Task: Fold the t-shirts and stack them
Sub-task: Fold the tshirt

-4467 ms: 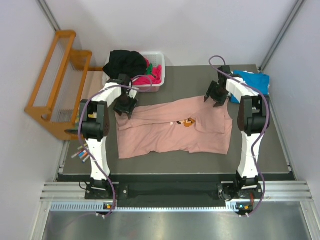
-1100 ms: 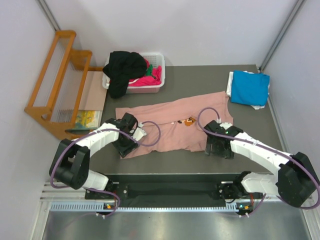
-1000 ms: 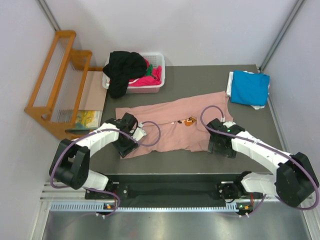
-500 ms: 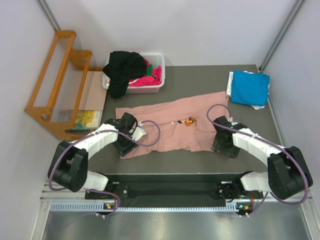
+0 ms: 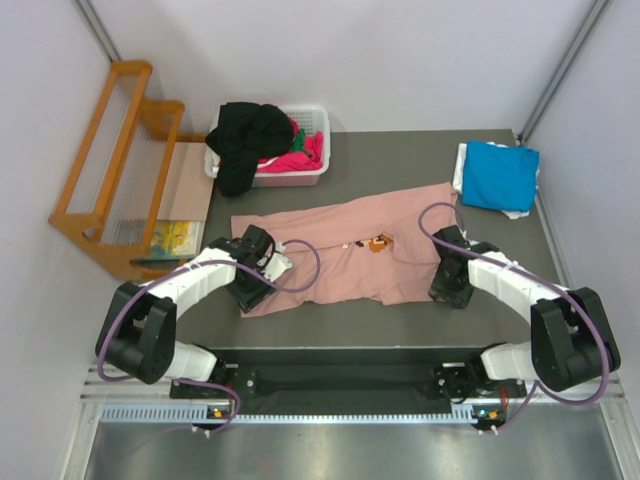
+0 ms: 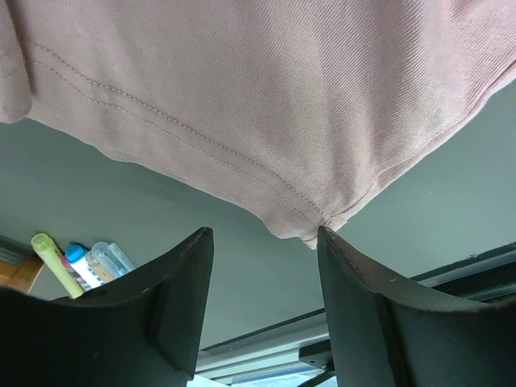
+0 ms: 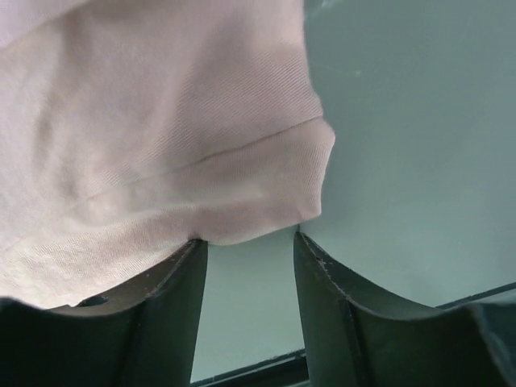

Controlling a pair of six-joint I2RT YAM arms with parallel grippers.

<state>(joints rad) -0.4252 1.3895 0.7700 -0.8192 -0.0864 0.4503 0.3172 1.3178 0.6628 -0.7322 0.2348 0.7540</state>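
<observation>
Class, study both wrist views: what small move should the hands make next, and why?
Probably close both on the hem. The left hand and the right hand each stand open, with a near corner of the pink shirt at their fingertips, not yet pinched; a grip seems needed before any fold.

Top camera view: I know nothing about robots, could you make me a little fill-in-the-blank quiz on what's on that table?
1. The spread shirt lying across the table is ____.
2. The folded shirt at the far right corner is ____.
3. A black shirt hangs over the rim of the white ____.
4. The left tool and right tool each have ____ fingers.

Missing words: pink; blue; basket; two.
</observation>
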